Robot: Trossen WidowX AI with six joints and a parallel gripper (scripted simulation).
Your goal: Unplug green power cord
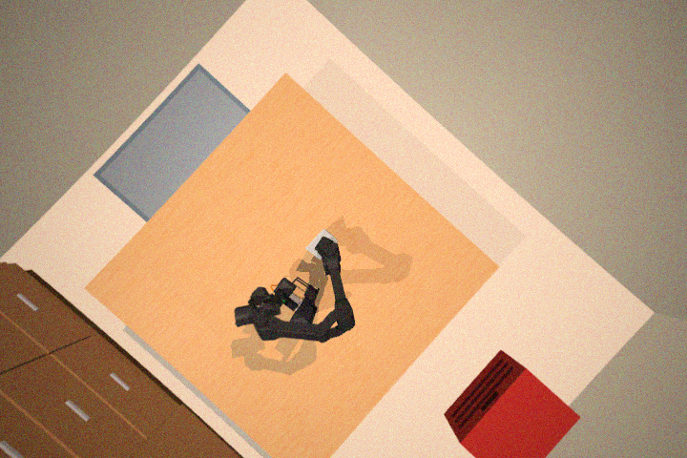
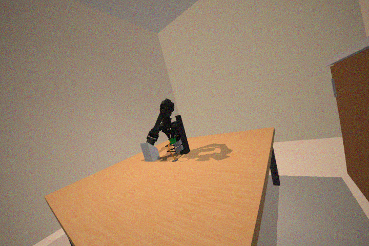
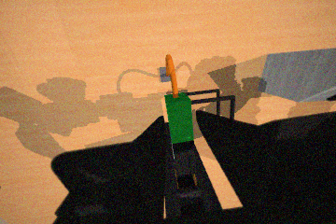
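Fingers of the end effector (image 1: 293,297) (image 2: 172,139) (image 3: 180,117) stand partly apart, well short of fully open, on either side of the green box-shaped plug (image 2: 172,141) (image 3: 179,119) at the centre of the wrist view. The left-hand finger in that view appears against the plug, while a narrow gap shows toward the right-hand one; whether it is gripped I cannot tell. An orange cord (image 3: 172,77) runs from the plug's far end toward the top of the frame. From above, the black arm (image 1: 342,307) (image 2: 159,121) hides the plug, leaving no green in sight. Low in the wrist view, the dark fingers merge with black parts, so the strip and any remaining plug contact are hard to make out. The exterior view shows the plug above the wooden bench (image 1: 219,189) (image 2: 161,203) (image 3: 59,28), left of a black upright bar (image 2: 182,135).
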